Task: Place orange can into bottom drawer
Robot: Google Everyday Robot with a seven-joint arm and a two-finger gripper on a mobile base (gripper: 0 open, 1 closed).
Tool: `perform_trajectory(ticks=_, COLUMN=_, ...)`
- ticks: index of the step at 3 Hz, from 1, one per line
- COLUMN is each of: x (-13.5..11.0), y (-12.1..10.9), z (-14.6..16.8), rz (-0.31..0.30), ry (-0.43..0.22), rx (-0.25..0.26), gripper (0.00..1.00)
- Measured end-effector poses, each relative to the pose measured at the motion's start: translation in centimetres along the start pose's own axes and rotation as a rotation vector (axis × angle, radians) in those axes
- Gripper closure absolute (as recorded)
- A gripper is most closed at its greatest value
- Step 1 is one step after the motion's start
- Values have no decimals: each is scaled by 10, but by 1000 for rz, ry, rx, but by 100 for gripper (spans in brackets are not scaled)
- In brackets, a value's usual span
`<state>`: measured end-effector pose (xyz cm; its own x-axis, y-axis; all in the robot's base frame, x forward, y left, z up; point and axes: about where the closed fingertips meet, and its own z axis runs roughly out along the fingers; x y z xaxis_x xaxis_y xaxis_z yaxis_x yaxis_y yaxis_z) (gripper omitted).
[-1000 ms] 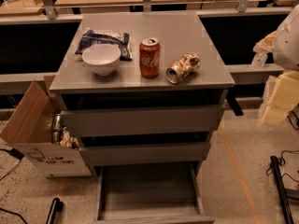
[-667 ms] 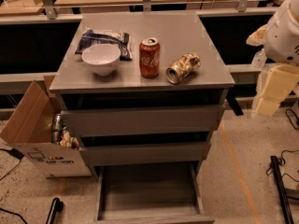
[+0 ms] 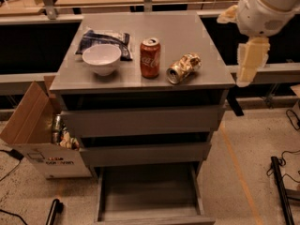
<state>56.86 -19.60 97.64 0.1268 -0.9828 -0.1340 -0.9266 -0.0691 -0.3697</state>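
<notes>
Landmark: grey three-drawer cabinet [image 3: 140, 121].

1. Worktop [image 3: 187, 27]: the cabinet's top surface carries four items.
2. Orange can [image 3: 183, 68]: lies on its side near the cabinet's front right corner, silver top facing front-left. It has a mottled golden and cream pattern; any print on it cannot be read. It lies just right of the Coca-Cola can, apart from it.
3. Coca-Cola can [image 3: 150, 57]: upright at the front centre of the cabinet top, red with white script lettering.
4. White bowl [image 3: 101, 58]: upright at the cabinet's front left.
5. Dark blue snack bag [image 3: 104, 40]: lies flat directly behind the bowl; its label is illegible.
6. Bottom drawer [image 3: 147, 196]: lowest in the cabinet, pulled out, grey floor exposed. The orange can is not in it.
7. Hand [image 3: 249, 64]: cream-coloured, hanging below the white arm [image 3: 265, 6], off the cabinet's right edge and above worktop level, well apart from the orange can. It is open; it holds nothing visible.
8. Cardboard box [image 3: 37, 139]: on the floor against the cabinet's left side, flap open, cans inside. Dark print on its front is too small to read.
</notes>
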Motion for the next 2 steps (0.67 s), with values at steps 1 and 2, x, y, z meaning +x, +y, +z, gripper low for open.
perform_trajectory(ticks=1, x=-1, y=-40, z=36, rz=-107, ry=-56, rx=-38, gripper=0)
perform_trajectory(ticks=2, x=-24, y=-70, z=93, rz=-221, ry=-94, rx=-101, gripper=0)
